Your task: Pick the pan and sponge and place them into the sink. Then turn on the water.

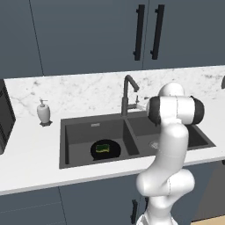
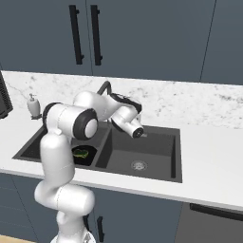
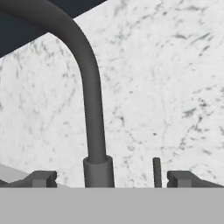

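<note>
Round flat black frying pan (image 1: 105, 149) lies in left basin of dark grey double-basin sink (image 1: 70, 132), lower centre of left base view, w/ small yellow-green sponge (image 1: 103, 147) on it. Tall dark metal faucet (image 3: 89, 100) fills centre of hand view; its thin side lever (image 3: 157, 171) stands between the two-finger gripper (image 3: 111, 178) tips, jaws spread wide, touching nothing. White soap dispenser bottle (image 1: 43, 112) stands mid-left on marble counter (image 1: 30, 158).
</note>
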Robot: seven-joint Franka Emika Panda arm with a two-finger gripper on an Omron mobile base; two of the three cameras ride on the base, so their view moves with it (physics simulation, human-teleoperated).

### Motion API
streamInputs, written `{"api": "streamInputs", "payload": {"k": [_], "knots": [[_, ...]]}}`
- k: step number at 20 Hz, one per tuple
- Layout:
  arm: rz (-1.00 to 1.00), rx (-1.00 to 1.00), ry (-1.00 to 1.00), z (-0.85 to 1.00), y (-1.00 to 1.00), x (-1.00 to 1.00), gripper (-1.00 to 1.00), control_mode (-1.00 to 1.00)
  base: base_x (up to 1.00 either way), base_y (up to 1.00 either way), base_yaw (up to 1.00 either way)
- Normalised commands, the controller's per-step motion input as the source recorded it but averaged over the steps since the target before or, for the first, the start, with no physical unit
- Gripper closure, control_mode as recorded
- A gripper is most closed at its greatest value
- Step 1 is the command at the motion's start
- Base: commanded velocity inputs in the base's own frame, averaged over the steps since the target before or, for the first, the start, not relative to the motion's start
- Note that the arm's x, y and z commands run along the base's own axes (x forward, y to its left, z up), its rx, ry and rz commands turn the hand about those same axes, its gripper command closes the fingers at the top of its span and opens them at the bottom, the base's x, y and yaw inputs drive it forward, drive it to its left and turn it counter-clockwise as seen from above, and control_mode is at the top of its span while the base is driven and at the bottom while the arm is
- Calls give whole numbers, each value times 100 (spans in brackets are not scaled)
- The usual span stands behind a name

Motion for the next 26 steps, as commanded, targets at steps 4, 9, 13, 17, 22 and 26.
{"api": "streamInputs", "payload": {"k": [4,9,13,17,22,26], "knots": [[-4,0,0,-17,-12,32,-100,-100,0,0,0],[-2,0,0,-23,0,30,-100,-100,0,0,0],[-1,0,0,-11,0,33,-100,-100,0,0,0],[-3,0,0,0,-4,34,-100,-100,0,0,0],[-3,0,0,-2,-7,36,-100,-100,0,0,0],[-3,0,0,-18,0,36,-100,-100,0,0,0]]}}
